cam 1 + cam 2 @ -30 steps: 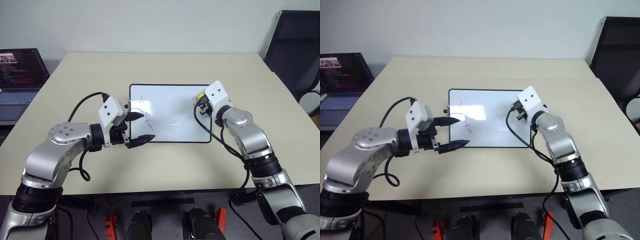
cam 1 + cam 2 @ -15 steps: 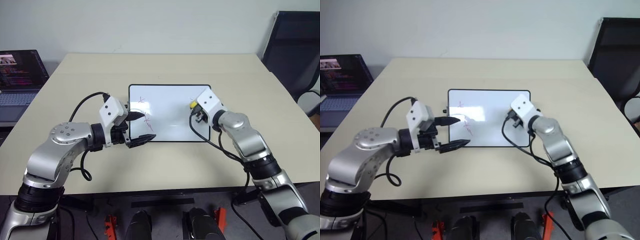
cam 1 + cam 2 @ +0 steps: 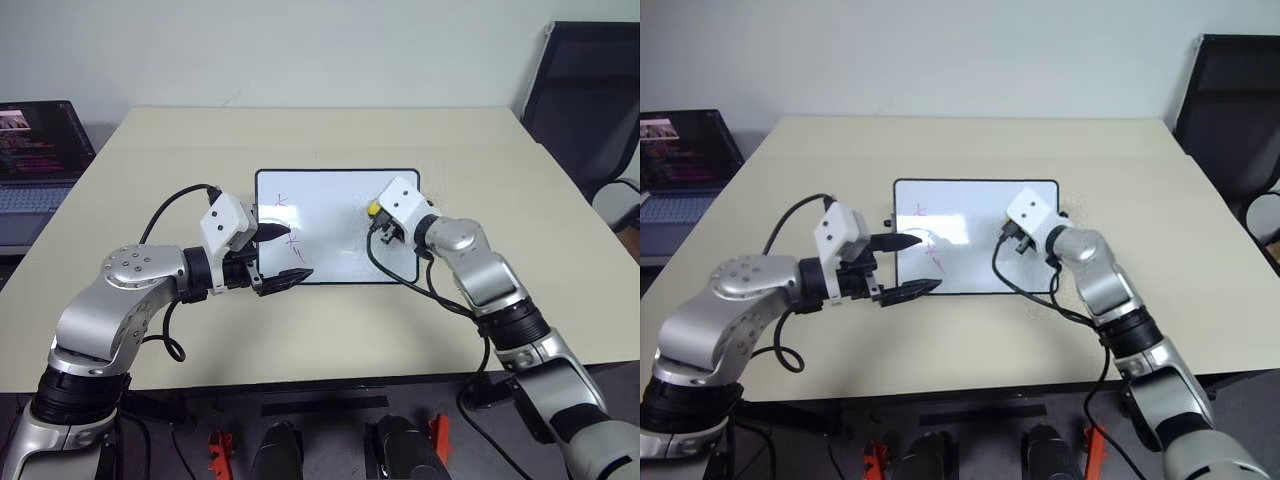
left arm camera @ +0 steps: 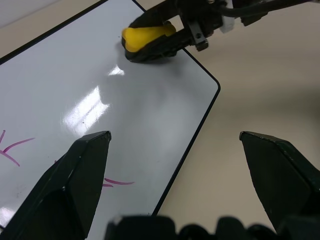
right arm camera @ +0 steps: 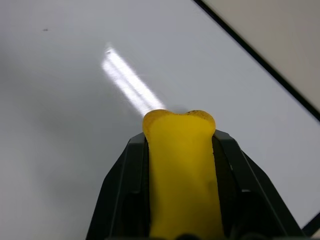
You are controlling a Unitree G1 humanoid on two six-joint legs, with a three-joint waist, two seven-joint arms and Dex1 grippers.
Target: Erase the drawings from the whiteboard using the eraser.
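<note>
Two end effectors work over the whiteboard (image 3: 335, 225) on the table (image 3: 330, 135). Right end effector (image 3: 377, 212) is clamped on the yellow eraser (image 5: 181, 170), which sits over the board's clean half. Left end effector (image 3: 285, 253) hovers with fingers apart at the board's other end — the pink-red drawings (image 3: 292, 236) lie just beyond it.

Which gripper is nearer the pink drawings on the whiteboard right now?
Left. The left gripper hovers open at the board's left edge, right by the drawings. The right gripper, holding the eraser, is over the whiteboard's right side.
</note>
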